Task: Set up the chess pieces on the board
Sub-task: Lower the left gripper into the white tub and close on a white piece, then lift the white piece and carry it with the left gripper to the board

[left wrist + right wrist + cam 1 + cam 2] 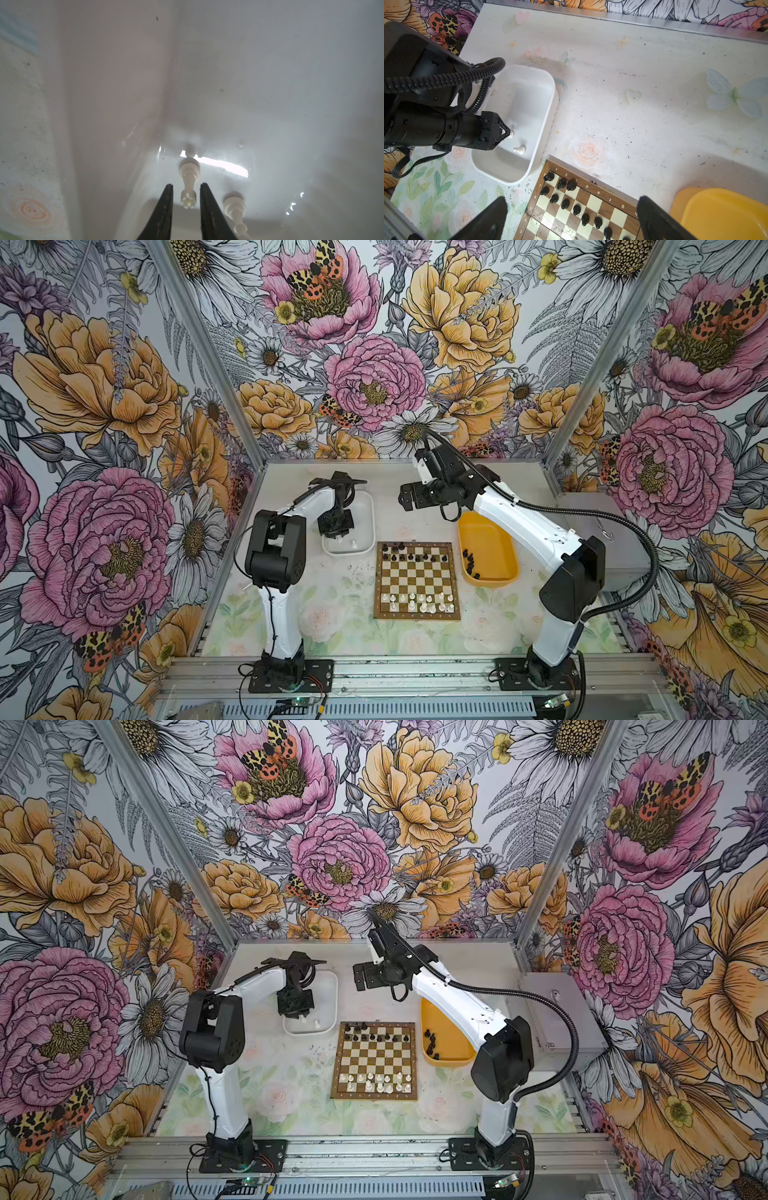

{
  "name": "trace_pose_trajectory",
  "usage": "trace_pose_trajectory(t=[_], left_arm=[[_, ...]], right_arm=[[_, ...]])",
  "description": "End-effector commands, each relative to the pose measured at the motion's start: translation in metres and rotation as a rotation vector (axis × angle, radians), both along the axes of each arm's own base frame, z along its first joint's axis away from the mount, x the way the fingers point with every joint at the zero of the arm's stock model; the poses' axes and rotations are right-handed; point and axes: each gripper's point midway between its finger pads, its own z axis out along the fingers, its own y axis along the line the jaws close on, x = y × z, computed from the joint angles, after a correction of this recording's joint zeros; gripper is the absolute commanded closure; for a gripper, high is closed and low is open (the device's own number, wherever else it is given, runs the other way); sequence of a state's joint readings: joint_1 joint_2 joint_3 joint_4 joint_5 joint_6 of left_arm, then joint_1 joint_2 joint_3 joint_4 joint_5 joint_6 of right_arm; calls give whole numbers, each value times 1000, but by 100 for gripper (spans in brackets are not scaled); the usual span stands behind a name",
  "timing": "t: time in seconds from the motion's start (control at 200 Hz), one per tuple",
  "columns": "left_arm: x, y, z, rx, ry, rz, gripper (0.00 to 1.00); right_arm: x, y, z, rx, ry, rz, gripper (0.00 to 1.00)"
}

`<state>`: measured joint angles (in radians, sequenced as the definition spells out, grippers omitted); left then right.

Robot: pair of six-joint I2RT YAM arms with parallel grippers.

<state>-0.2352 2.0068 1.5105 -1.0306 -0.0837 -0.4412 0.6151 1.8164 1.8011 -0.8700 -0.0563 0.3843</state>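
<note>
**knightowl:** what's your left pincer doing rn?

**me:** My left pincer (186,185) is down inside the white tray (124,83). Its fingers (166,207) sit narrowly apart, one on each side of a crowned white piece (188,199). I can see a sliver of gap on both sides, so it isn't pinched. It's standing. A second white piece (234,205) stands just beside one finger.

**knightowl:** and the other arm?

**me:** My right pincer (572,199) is spread wide and holding nothing, raised over the table just past the far side of the board (417,616). The board sits between the white tray and a yellow tray (511,572). Black pieces (415,558) are on the board's far two rows, with gaps. White pieces (419,601) fill part of the near two. A few loose black pieces (469,562) are in the yellow tray.
</note>
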Motion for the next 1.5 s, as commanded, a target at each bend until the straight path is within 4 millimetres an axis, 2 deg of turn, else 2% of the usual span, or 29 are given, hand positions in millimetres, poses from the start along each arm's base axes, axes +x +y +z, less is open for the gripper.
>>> trace_pose_trajectory(t=[0.0, 0.25, 0.55, 1.031, 1.246, 1.496], left_arm=[[5, 0, -1, -19, -14, -15, 75], [8, -1, 0, -22, -18, -25, 77], [6, 1, -1, -18, -14, -33, 88], [3, 2, -1, -15, -11, -39, 89], [1, 1, 1, -13, -12, -45, 96], [2, 0, 14, -21, -45, -45, 97]], right_arm=[[0, -2, 13, 20, -36, -21, 0], [-1, -1, 13, 20, -37, -27, 0], [-3, -1, 14, 20, -41, -32, 0], [-7, -3, 17, 17, -50, -33, 0], [-10, -5, 17, 14, -50, -40, 0], [-12, -5, 18, 16, -55, -43, 0]])
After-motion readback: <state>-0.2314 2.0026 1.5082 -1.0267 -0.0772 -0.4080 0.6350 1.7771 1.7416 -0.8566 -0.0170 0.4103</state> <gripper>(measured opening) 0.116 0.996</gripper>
